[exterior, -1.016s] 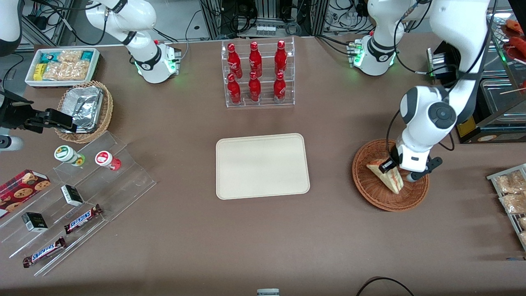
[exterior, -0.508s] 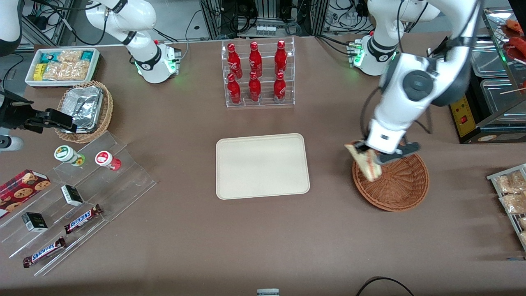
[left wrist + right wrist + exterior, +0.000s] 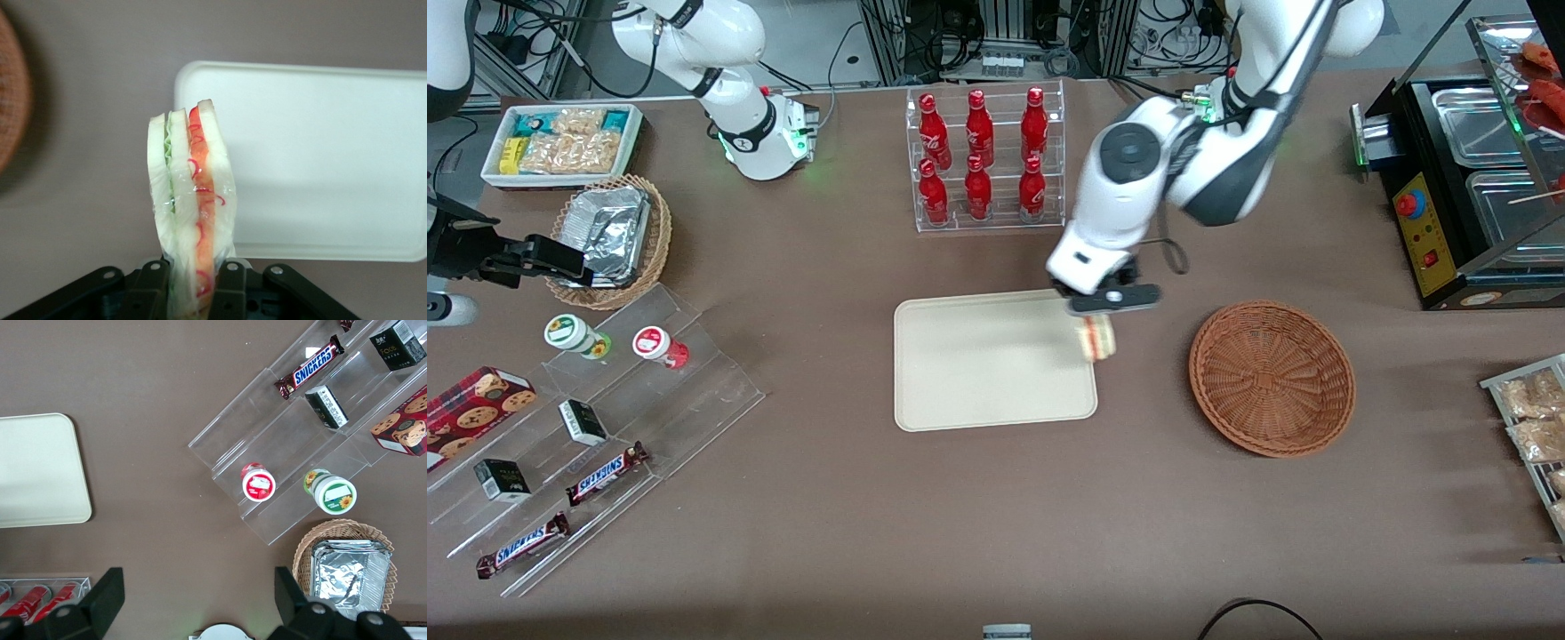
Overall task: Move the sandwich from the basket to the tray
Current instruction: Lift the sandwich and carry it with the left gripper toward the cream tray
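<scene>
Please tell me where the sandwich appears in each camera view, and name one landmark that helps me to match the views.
Front view: the sandwich hangs from the gripper, over the tray's edge nearest the basket.
Left wrist view: the sandwich stands on edge, clamped between the jaws of the gripper.
Right wrist view: not in it.
Shared landmark: the tray shows in all three.

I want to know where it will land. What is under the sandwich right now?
The sandwich hangs in the gripper, above the tray edge nearest the basket. The tray looks bare there.
</scene>
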{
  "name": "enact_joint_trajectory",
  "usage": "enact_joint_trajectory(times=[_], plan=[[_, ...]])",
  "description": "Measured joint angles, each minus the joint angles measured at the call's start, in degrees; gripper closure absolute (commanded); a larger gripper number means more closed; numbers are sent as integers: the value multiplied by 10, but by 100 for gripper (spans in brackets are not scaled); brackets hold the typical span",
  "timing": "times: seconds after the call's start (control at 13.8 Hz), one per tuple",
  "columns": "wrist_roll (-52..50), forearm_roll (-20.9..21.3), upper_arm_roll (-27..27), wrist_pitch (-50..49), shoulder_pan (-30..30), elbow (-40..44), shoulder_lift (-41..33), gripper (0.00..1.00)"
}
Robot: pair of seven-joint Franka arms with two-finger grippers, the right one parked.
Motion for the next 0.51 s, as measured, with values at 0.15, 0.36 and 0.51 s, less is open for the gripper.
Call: enact_joint_trajectory(times=[0.15, 0.36, 0.51], plan=[[-1, 0, 0, 1, -25, 43, 57, 100], [-1, 0, 0, 25, -50, 94, 136, 100], [-1, 0, 1, 57, -59, 105, 163, 100]])
